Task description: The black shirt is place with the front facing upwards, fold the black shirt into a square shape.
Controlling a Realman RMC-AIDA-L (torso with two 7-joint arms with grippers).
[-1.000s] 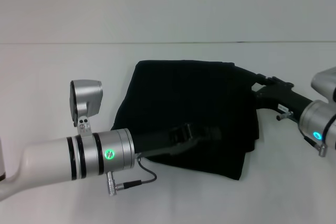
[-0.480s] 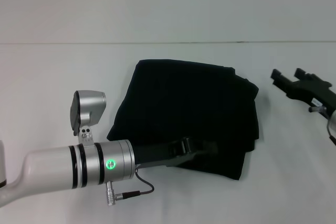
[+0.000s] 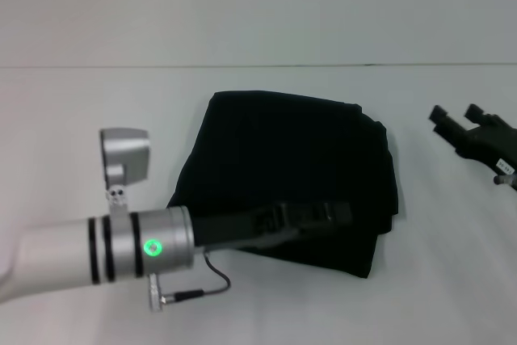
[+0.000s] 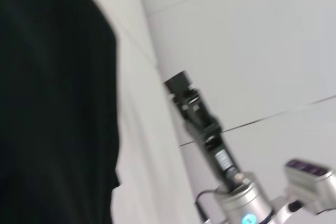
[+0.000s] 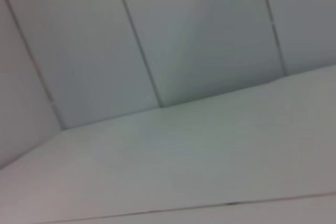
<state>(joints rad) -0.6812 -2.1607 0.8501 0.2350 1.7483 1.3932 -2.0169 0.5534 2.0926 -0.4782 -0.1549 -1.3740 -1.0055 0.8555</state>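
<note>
- Risk sits mostly with the left gripper (image 3: 335, 214), which lies low over the near part of the black shirt (image 3: 291, 167); its fingers are apart, but black against black, I cannot tell if cloth is caught between them.
- If cloth is caught there, pulling this arm away can drag the near layer along and open the fold.
- Shirt itself lies on the white table (image 3: 97, 119) under and beyond that gripper, already a thick, roughly square bundle, no lettering showing; the edge on its right side looks stepped, so a small nudge may slide the layers.
- Right gripper (image 3: 455, 115) hangs off to the shirt's right, clear of the cloth, jaws apart and empty.
- If it comes back too low, it can push that loose edge inward.
</note>
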